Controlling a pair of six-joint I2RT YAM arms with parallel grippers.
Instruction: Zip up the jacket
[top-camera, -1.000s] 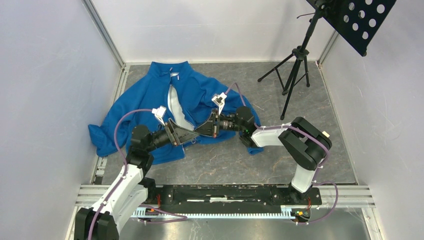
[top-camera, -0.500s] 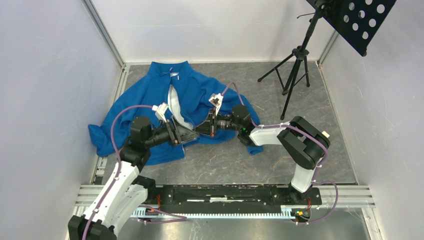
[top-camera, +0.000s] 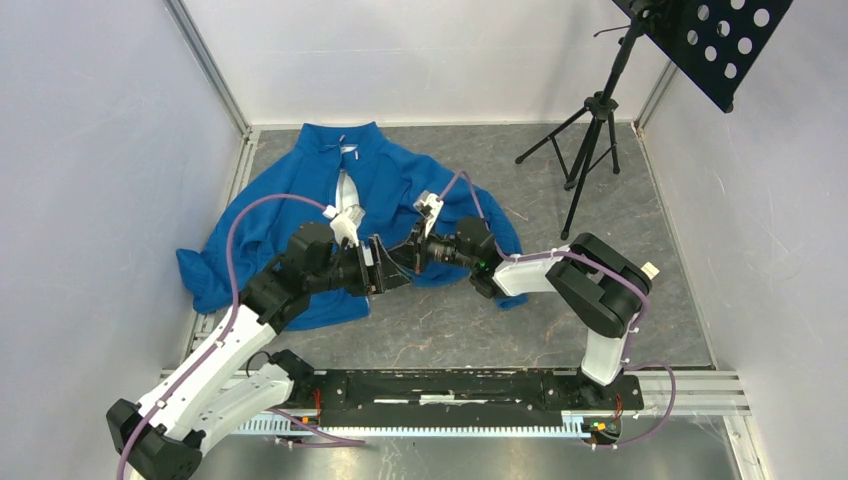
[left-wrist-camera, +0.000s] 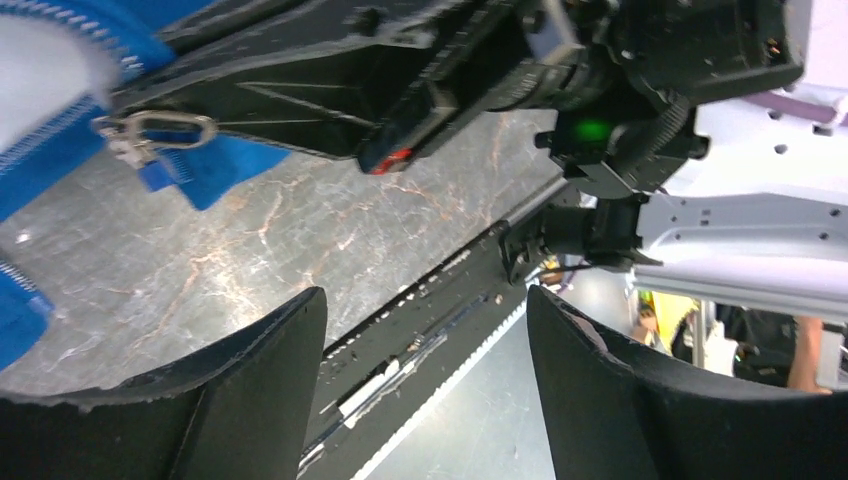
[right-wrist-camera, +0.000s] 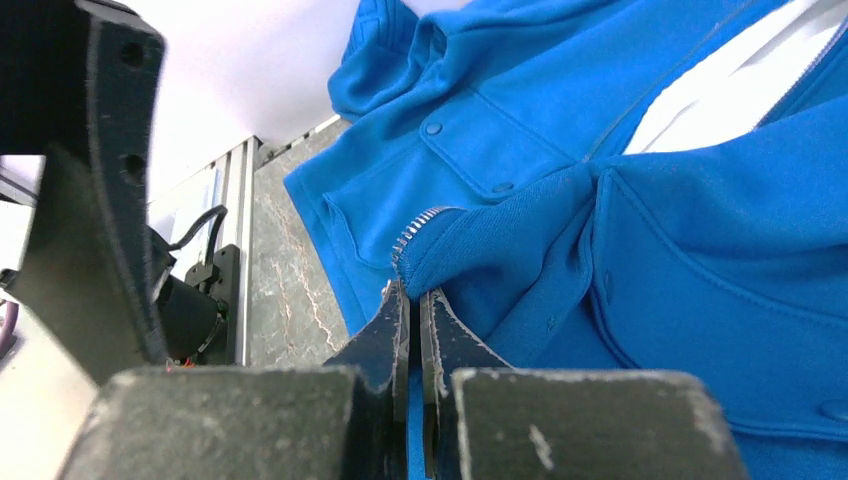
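The bright blue jacket (top-camera: 290, 190) lies spread on the grey floor, collar at the back, with a narrow strip of pale lining (top-camera: 345, 190) showing along its open front. My right gripper (top-camera: 405, 262) is shut on the jacket's lower front edge, and blue fabric (right-wrist-camera: 650, 250) is pinched just below the end of the zipper teeth (right-wrist-camera: 415, 225). My left gripper (top-camera: 385, 275) faces it from the left, open and holding nothing (left-wrist-camera: 425, 300). In the left wrist view a metal zipper pull (left-wrist-camera: 160, 130) hangs at the blue hem, above and left of my fingers.
A black tripod stand (top-camera: 590, 150) with a perforated black plate (top-camera: 720, 40) stands at the back right. White walls close in the left, back and right. The arms' base rail (top-camera: 450, 385) runs along the near edge. The right arm's white link (left-wrist-camera: 740, 230) crosses the left wrist view.
My left arm has reached forward and to the right, bringing its gripper up against the right one, with its jaws a little narrower. The right gripper shifted slightly lower, and the jacket's front opening narrowed.
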